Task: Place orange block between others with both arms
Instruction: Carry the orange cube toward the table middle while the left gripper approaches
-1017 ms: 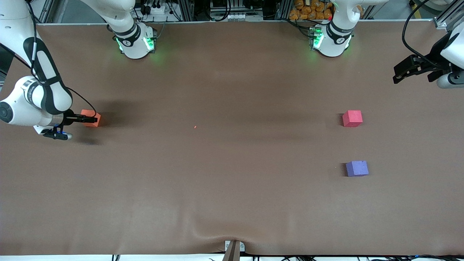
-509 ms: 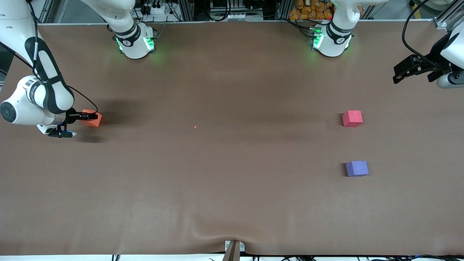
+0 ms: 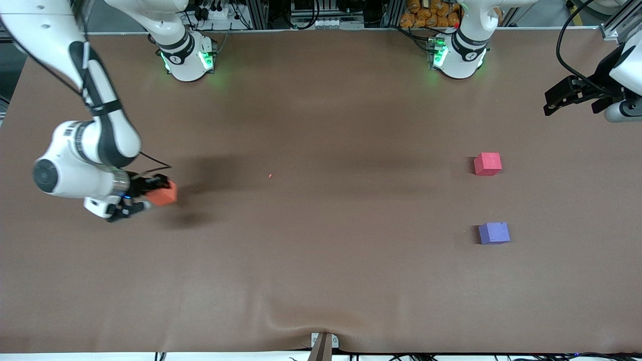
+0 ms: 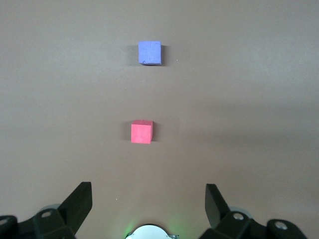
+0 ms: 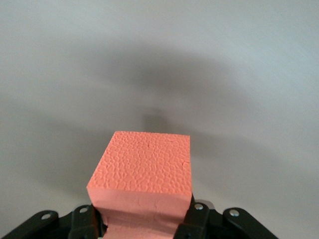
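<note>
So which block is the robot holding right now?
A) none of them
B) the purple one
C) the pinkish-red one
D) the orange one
D: the right gripper is shut on the orange block, lifted off the table, while the pinkish-red block and purple block sit untouched near the open, waiting left gripper.

1. Even overhead light is falling on the brown table; no glare is showing.
2. A soft shadow is trailing beside the orange block; the block and the arm holding it are blurred by motion.
3. Green base lights are glowing.
</note>
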Action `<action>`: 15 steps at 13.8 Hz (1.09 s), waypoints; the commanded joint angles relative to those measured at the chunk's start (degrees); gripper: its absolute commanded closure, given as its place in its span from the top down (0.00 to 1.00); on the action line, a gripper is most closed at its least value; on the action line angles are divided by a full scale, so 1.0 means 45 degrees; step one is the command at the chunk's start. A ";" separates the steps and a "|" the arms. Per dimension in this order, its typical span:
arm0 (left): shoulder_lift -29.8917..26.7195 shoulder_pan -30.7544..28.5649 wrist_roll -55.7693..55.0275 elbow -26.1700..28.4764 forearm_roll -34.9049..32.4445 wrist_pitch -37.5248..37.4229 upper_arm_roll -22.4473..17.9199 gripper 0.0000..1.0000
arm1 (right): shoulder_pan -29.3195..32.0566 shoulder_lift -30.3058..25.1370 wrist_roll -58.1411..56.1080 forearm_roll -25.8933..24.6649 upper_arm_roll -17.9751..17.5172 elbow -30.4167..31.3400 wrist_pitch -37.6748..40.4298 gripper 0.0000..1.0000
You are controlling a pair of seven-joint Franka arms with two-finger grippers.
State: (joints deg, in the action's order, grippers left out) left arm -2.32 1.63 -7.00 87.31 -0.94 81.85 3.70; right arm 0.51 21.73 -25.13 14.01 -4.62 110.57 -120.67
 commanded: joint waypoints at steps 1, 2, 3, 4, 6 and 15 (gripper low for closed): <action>0.0047 -0.0107 0.0248 -0.0126 0.0189 -0.0200 0.0076 1.00 | -0.1727 0.0891 0.1180 0.1316 0.0108 -0.1345 0.0176 0.24; 0.0047 -0.0107 0.0248 -0.0126 0.0189 -0.0200 0.0077 1.00 | -0.2488 0.1185 0.2252 0.1339 0.0108 -0.1794 0.0098 0.24; 0.0047 -0.0127 0.0248 -0.0145 0.0189 -0.0200 0.0077 1.00 | -0.3211 0.1497 0.3346 0.1320 0.0127 -0.2339 0.0078 0.24; 0.0047 -0.0127 0.0248 -0.0145 0.0189 -0.0200 0.0077 1.00 | -0.3837 0.1848 0.4517 0.1223 0.0128 -0.2848 0.0077 0.24; -0.0011 -0.0107 0.0248 0.0010 0.0189 -0.0220 0.0096 1.00 | -0.4931 0.2706 0.6550 0.1222 0.0128 -0.3960 0.0039 0.25; 0.0125 -0.0127 0.0248 0.0011 0.0150 -0.0142 0.0096 1.00 | -0.7824 0.5775 1.3273 0.0970 0.0263 -0.7069 -0.1680 0.33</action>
State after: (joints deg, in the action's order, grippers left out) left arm -2.08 1.61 -6.96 87.71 -0.94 81.37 3.87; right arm -32.25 44.17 29.37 18.77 -4.53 84.10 -128.91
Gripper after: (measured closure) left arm 0.000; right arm 0.471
